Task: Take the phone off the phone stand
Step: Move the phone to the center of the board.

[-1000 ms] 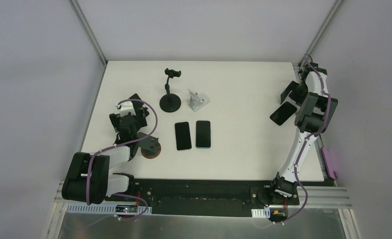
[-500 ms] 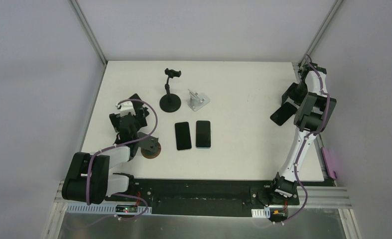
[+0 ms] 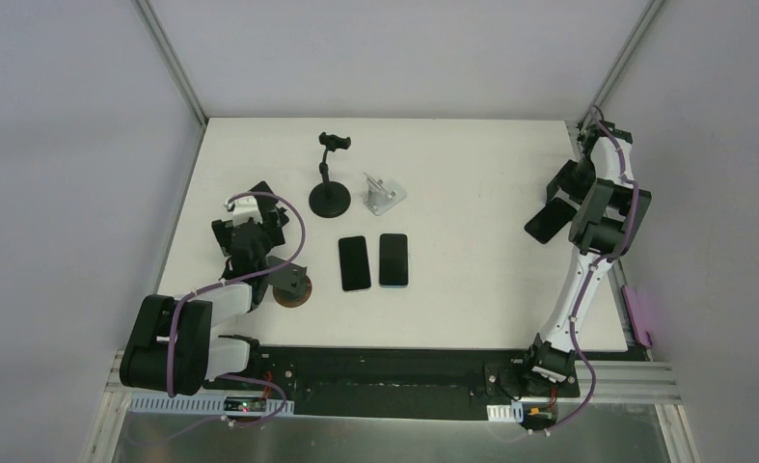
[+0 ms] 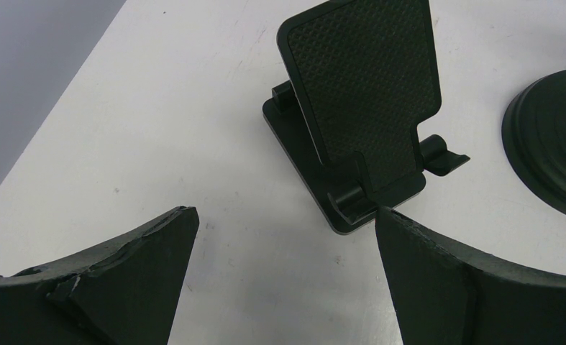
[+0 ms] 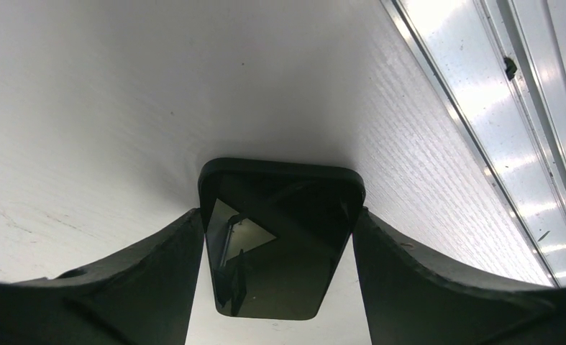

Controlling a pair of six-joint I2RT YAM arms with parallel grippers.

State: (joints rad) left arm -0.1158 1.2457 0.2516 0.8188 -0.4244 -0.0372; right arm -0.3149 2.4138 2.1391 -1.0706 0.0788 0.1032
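Gripping a dark phone (image 5: 280,244) by its two long edges, the right gripper (image 5: 278,215) has both fingers pressed flat against the phone's sides. In the overhead view this phone (image 3: 546,222) is far to the right of the silver stand (image 3: 383,193), close to the table (image 3: 472,164) edge and the metal rail. Its glass face reflects the gripper. Whether its far end touches the table I cannot tell.

The left gripper (image 4: 285,215) is well to the left of the silver stand, its fingers spread wide with nothing between them. Just ahead of those fingers sits a black folding stand (image 4: 362,108), its textured back plate tilted and its two front lips showing.

A tall black stand (image 3: 329,183) on a round base stands just left of the silver stand. Two more phones (image 3: 355,262) (image 3: 393,259) lie flat side by side, nearer the arms than the silver stand. A brown disc (image 3: 293,287) lies left of them, beside the left arm.
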